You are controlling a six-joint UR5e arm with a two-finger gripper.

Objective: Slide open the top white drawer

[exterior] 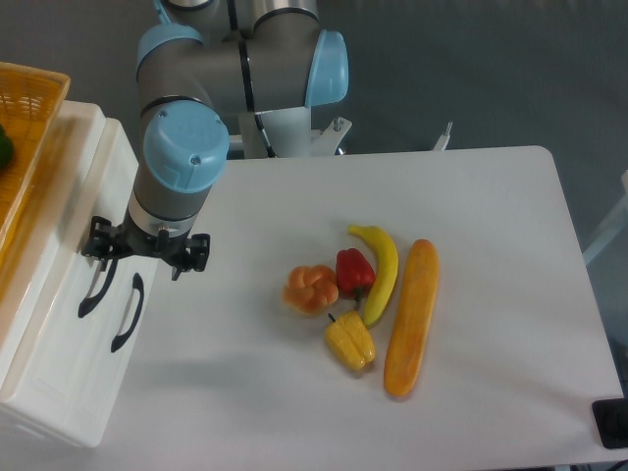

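White tabletop (471, 196) fills most of the frame, with a grey wall behind it and a glossy white plastic cabinet (49, 324) standing at the left edge. Its uppermost tub, the top white drawer (69, 245) with a curved black bar handle (95, 289), sits at the middle left of the frame and looks flush with the cabinet front, so the sliding has not begun. The matching lower white drawer (83, 363) below it is also shut. What remains, by my reading, is to seat the fingers on the handle and pull it out toward the table.

Reaching down from the top of the frame, the grey and pale blue arm (186, 147) has its wrist pointing toward the cabinet. The black two-finger gripper (142, 253) hangs just above and beside the upper end of the handle. Its fingers appear spread, with nothing held, and whether one finger touches the bar cannot be told.

A yellow wicker basket (29, 108) rests on the cabinet at upper left. Near centre lie a banana (381, 270), a long bread loaf (412, 319), red (353, 270) and yellow (350, 340) peppers and an orange bun (309, 287).
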